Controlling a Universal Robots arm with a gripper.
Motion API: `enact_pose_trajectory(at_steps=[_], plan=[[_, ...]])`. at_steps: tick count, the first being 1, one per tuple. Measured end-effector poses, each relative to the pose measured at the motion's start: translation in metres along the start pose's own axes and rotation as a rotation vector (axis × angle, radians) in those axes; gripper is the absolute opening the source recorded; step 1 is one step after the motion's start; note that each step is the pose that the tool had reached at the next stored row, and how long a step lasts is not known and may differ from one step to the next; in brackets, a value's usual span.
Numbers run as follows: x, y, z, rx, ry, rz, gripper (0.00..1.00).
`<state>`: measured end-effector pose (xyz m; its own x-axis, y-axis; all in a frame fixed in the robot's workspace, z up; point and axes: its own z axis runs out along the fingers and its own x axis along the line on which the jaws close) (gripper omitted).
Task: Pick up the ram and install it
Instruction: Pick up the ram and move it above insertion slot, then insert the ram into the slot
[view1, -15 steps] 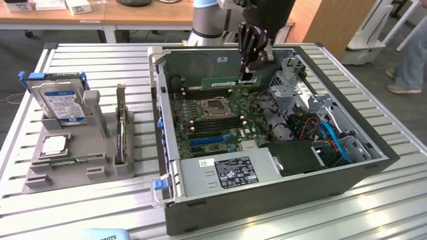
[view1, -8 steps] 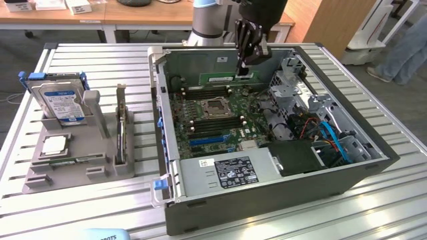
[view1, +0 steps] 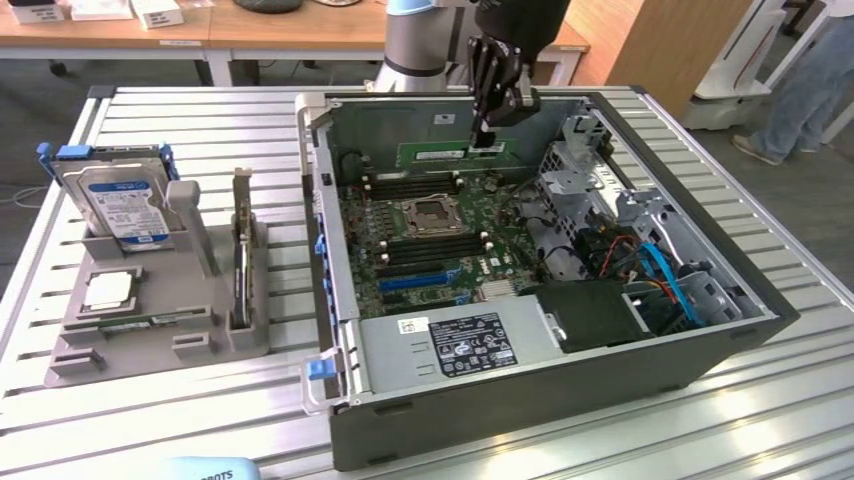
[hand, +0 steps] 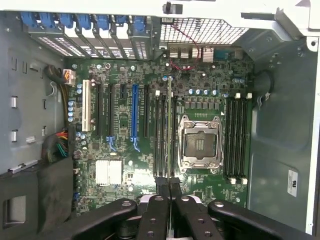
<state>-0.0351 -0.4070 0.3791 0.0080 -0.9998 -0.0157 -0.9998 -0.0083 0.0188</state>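
Your gripper (view1: 489, 132) (hand: 168, 184) is clenched on the ram (view1: 447, 153) (hand: 168, 125), the fingertips pinching the green stick near one end of its top edge. That leaves the contact edge free to point down at the board. In the exterior view the stick hangs level, long side horizontal, above the far part of the open computer case (view1: 534, 390) and apart from everything beneath it. It is not seated yet. In the wrist view you see the ram edge-on as a thin line running away from the fingertips. It lies along the bank of memory slots (hand: 161, 135) just beside the empty CPU socket (hand: 200, 142) (view1: 430, 213) on the motherboard (view1: 400, 265). I judge you hold it this way so its length matches a slot's run before any descent, though I cannot tell which slot of the bank it sits over. A second bank of slots (hand: 235, 135) lies on the socket's other side. Well apart, on the counter (view1: 200, 120) at the exterior view's left, the grey parts holder (view1: 200, 330) carries the hard drive (view1: 120, 205) and the processor chip (view1: 107, 290).
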Motion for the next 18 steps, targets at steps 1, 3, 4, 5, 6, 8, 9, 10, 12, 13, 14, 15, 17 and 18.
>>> enact_pose_trajectory(at_steps=[1, 3, 4, 5, 6, 8, 9, 10, 12, 13, 14, 15, 17, 18], plan=[[0.000, 0.0000, 0.0008, 0.0000, -0.0001, 0.000, 0.12], [0.000, -0.0001, 0.0041, 0.0000, 0.0002, 0.000, 0.12], [0.000, -0.0001, 0.0060, 0.0001, 0.0002, 0.000, 0.12], [0.000, -0.0002, 0.0078, 0.0003, 0.0001, 0.000, 0.12], [0.000, -0.0002, 0.0096, 0.0004, 0.0001, 0.000, 0.12], [0.000, -0.0002, 0.0132, 0.0005, 0.0001, 0.000, 0.12], [0.000, -0.0003, 0.0149, 0.0005, 0.0002, 0.000, 0.12], [0.000, -0.0003, 0.0164, 0.0005, 0.0002, 0.000, 0.12], [0.000, -0.0003, 0.0180, 0.0004, 0.0004, 0.000, 0.12], [0.000, -0.0003, 0.0180, 0.0004, 0.0004, 0.000, 0.12], [0.000, -0.0003, 0.0181, 0.0005, 0.0002, 0.000, 0.12], [0.000, -0.0003, 0.0181, 0.0005, 0.0002, 0.000, 0.12], [0.000, -0.0003, 0.0181, 0.0005, 0.0002, 0.000, 0.12], [0.000, -0.0003, 0.0183, 0.0005, 0.0002, 0.000, 0.12]])
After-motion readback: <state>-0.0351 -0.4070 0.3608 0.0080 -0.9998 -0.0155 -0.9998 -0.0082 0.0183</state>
